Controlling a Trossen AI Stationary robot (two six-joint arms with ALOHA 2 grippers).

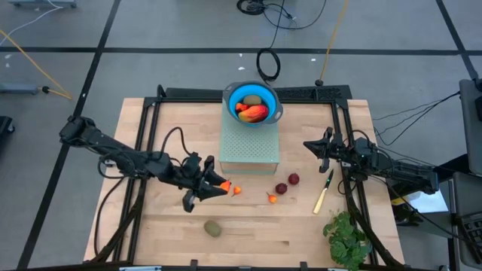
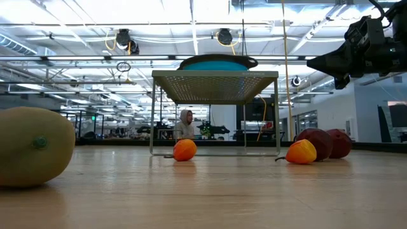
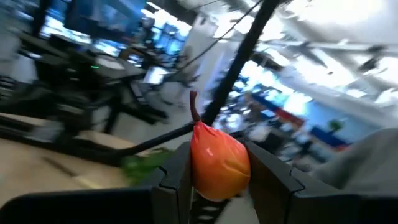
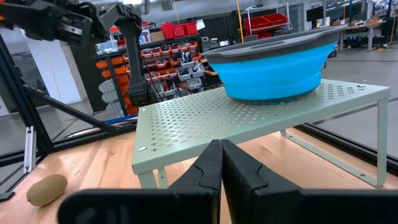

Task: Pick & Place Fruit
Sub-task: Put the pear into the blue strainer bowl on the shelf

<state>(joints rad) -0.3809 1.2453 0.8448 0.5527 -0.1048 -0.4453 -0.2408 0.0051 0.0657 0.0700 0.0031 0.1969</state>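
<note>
Clamped between my left fingers (image 3: 214,186), a small orange-red fruit (image 3: 217,162) rides above the counter (image 1: 166,233), short of the blue bowl (image 1: 273,102) on its green rack (image 1: 250,150), where several fruits already sit. Left to move: the brownish-green oval (image 1: 213,227), two dark red rounds (image 1: 287,184), two tiny orange pieces (image 1: 237,190). My right fingers (image 4: 222,165) wait shut, empty, near the rack.

Your bowl (image 1: 230,98) sits on the rack (image 1: 249,147) at the table's (image 1: 166,233) far middle, with fruit inside (image 1: 251,111). Before the rack, your left gripper (image 1: 219,185) holds one small fruit (image 1: 224,185) off the table; another (image 1: 237,190) lies just right of it. Further right: a small piece (image 1: 272,198), then two round ones (image 1: 287,184). The knife (image 1: 324,191) lies right of those, the leafy bunch (image 1: 346,239) at the near right corner. The oval (image 1: 213,227) lies near front, left of centre. Your right gripper (image 1: 312,147) hangs right of the rack.
</note>
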